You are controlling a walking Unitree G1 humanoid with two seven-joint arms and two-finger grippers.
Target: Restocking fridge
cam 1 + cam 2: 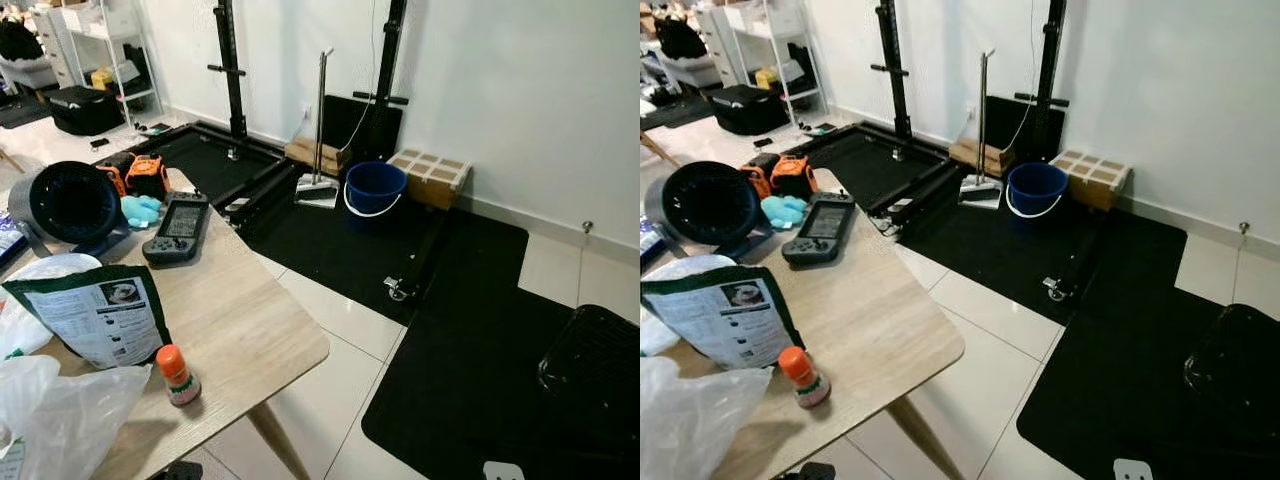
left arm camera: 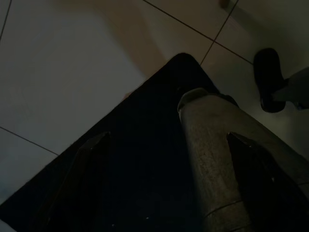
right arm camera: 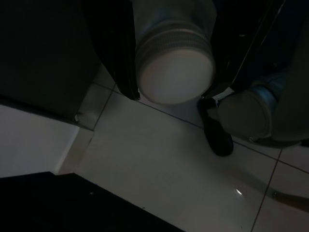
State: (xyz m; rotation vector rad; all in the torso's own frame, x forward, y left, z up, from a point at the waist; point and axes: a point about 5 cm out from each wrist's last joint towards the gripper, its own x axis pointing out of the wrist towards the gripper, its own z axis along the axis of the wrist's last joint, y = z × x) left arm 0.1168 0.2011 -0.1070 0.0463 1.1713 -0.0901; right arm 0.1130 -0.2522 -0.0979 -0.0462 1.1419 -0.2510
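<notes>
In the right wrist view my right gripper [image 3: 175, 93] is shut on a pale jar with a ribbed white lid [image 3: 174, 67], a black finger [image 3: 120, 58] on either side, hanging over white floor tiles. In the dark left wrist view my left gripper [image 2: 168, 137] hangs open over a black mat [image 2: 120, 183], with nothing held. On the wooden table [image 1: 240, 320] at my left lie a green and white pouch [image 1: 100, 315], a small orange-capped bottle [image 1: 177, 374] and a clear plastic bag [image 1: 55, 415].
The table also holds a grey handheld console [image 1: 178, 228], a black round device [image 1: 70, 203] and a blue plush [image 1: 140, 209]. Ahead stand a blue bucket [image 1: 374, 187], a dustpan [image 1: 318, 190], a cardboard box [image 1: 430, 176] and a black frame [image 1: 232, 80]. Black mats [image 1: 480, 390] cover the tiles.
</notes>
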